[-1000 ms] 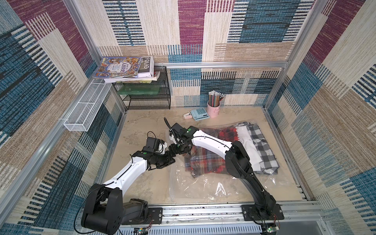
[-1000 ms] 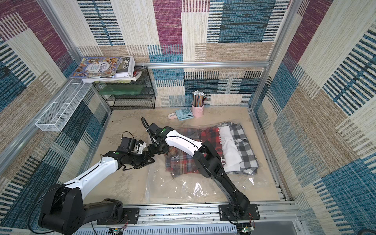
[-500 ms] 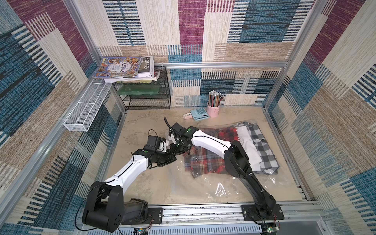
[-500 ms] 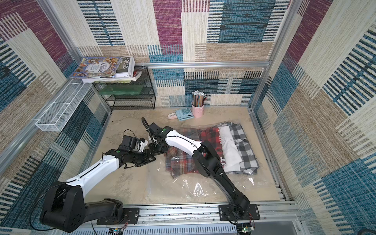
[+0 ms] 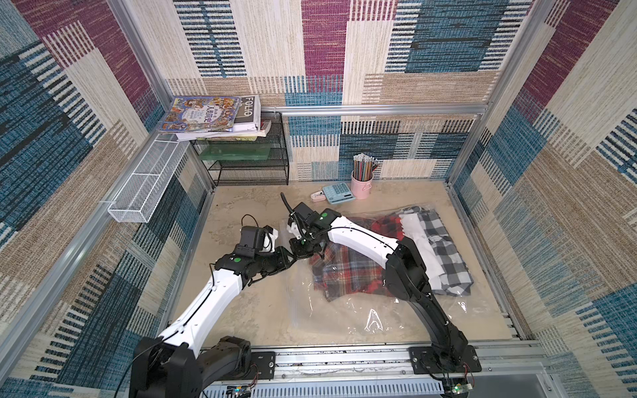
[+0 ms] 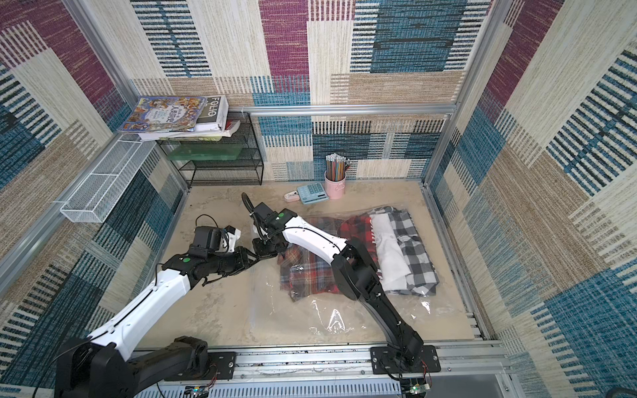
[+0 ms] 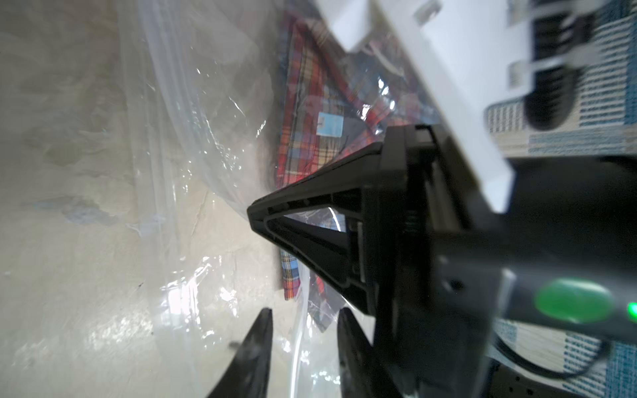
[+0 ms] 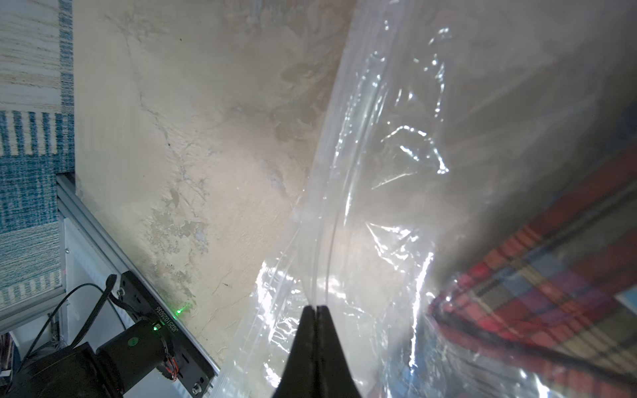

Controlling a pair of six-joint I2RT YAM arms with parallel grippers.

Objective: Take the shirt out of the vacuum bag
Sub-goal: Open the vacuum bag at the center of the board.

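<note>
Vacuum bag [image 5: 344, 310]: was laid flat on the desk [image 5: 241, 220], over its middle and right part, with the zip-seal edge turned to the left; it was also seen in the other top view [image 6: 310, 310].
Red plaid shirt [image 5: 348, 275]: was kept inside the bag, nearest the zip edge, crumpled rather than flat.
White shirt [image 5: 418, 241]: was lodged in the bag just right of the plaid one.
Black-and-white checked shirt [image 5: 444, 248]: was placed farthest right in the bag, touching the white one.
Right tool [image 8: 316, 306]: was clenched on the bag's zip edge partway along its length, the fingertips pressed together on the clear film.
Left tool [image 7: 306, 312]: was released, its fingers parted with the film's edge running between them; it was held just left of the right tool.
Far edge of the desk: a pink cup of pencils [image 5: 361, 182], a blue calculator [image 5: 338, 193] and a black mesh rack [image 5: 248, 165] were ranged along the wall.
</note>
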